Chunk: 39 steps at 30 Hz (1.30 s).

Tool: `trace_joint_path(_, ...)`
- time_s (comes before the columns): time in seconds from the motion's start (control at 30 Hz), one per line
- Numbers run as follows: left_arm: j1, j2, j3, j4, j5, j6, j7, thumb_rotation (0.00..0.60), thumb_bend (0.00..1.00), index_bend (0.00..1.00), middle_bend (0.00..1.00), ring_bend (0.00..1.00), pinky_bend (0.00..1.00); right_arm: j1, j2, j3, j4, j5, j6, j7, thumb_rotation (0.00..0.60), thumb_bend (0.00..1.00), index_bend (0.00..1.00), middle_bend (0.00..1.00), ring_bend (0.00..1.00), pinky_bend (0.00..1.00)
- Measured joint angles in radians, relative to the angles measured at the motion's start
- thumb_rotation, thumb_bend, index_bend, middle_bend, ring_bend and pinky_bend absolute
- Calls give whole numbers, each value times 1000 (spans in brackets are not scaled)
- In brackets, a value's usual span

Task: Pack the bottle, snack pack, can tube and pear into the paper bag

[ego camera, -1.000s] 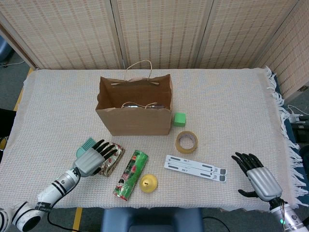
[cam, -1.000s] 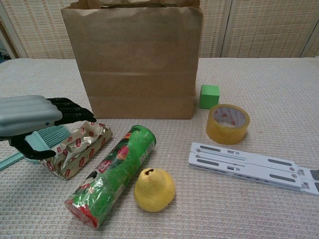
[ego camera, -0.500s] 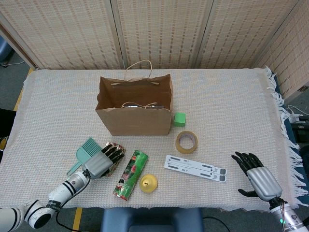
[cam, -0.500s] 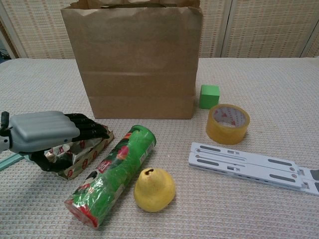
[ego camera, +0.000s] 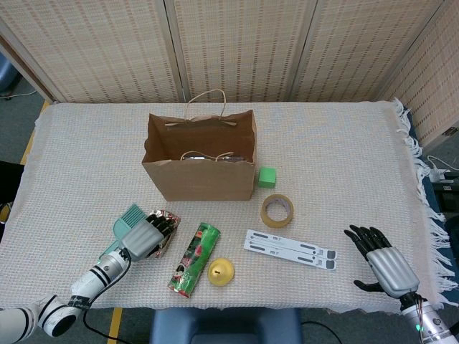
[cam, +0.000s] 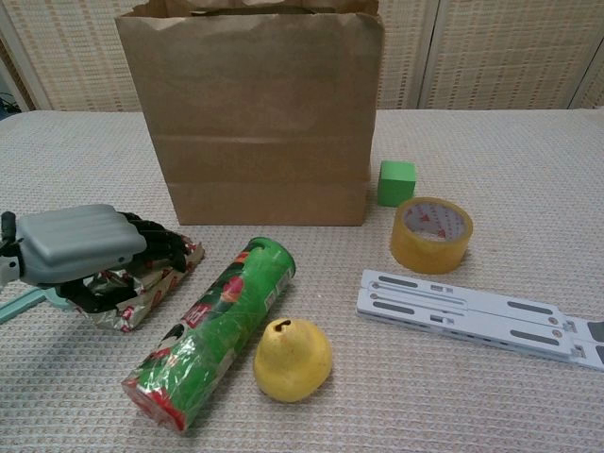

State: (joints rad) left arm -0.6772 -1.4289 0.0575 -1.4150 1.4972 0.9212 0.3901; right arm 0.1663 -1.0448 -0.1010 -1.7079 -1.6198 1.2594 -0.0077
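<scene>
Gripping snack pack (cam: 151, 280) with left hand (cam: 80, 247), fingers curled over crinkly wrapper, at 8 o'clock from bag (ego camera: 201, 159). We see can tube (ego camera: 195, 259) just beside it at 3 o'clock, pear (ego camera: 221, 271) just off tube's right side. Bag upright, mouth open; something shiny inside, can't tell what. Right hand (ego camera: 379, 259) down at table's 4 o'clock corner, fingers spread, holding nothing. Tape roll (ego camera: 277, 211), green cube (ego camera: 267, 176), white flat bar (ego camera: 290, 249) at right of bag.
</scene>
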Motion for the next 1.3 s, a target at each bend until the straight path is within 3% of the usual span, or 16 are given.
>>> trace_joint_path(0.33,80,130,-23,-116,-8,167,-65,600,660,713,706,658,796,-2,0,-1,2,-4,6,3,600,25,0,0,0,0)
trace_joint_path(0.53,163,209,-79,-199,-56,327,-163,600,659,712,706,658,785,-3,-2,1,1,-2,8,0,600,25,0,0,0,0)
trace_joint_path(0.73,232,245,-222,-296,-205,474,-307,600,659,705,701,658,777,-4,-5,0,2,-3,8,-9,600,26,0,0,0,0)
trace_joint_path(1.0,207,302,-452,-566,-364,465,-456,600,659,695,697,657,774,-3,-9,-1,0,-5,4,-24,600,26,0,0,0,0)
trace_joint_path(1.13,128,292,-490,-602,-377,426,-413,600,659,696,697,657,774,-1,-7,-1,-3,0,-1,-27,600,25,0,0,0,0)
trace_joint_path(1.3,-8,216,-526,-575,-415,368,-295,600,657,696,696,657,774,-1,-3,0,-3,2,-3,-19,600,26,0,0,0,0)
